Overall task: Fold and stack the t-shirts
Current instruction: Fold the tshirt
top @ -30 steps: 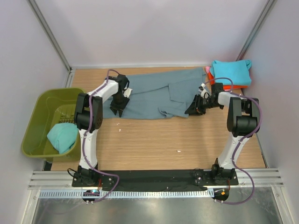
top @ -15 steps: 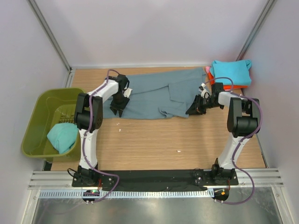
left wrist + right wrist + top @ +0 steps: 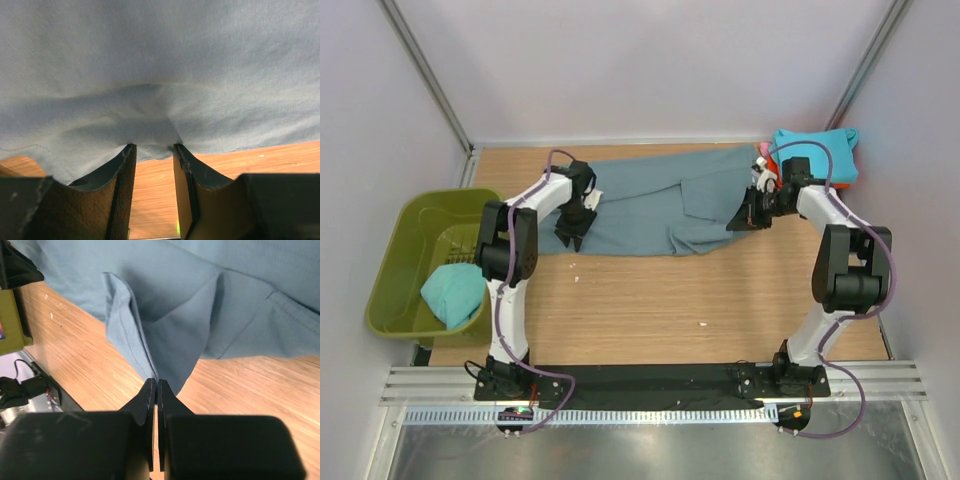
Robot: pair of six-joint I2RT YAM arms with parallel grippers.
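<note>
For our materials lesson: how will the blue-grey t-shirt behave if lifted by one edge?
Probably floppy: the blue-grey t-shirt creases where the right end effector pinches its hem. Likely light: thin cloth. Pushed, it would probably bunch, not slide.

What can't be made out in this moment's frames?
- Top view: how many shirts lie under the turquoise t-shirt in the far right corner; it covers them.
- Top view: anything beneath the turquoise bundle in the green tub.
</note>
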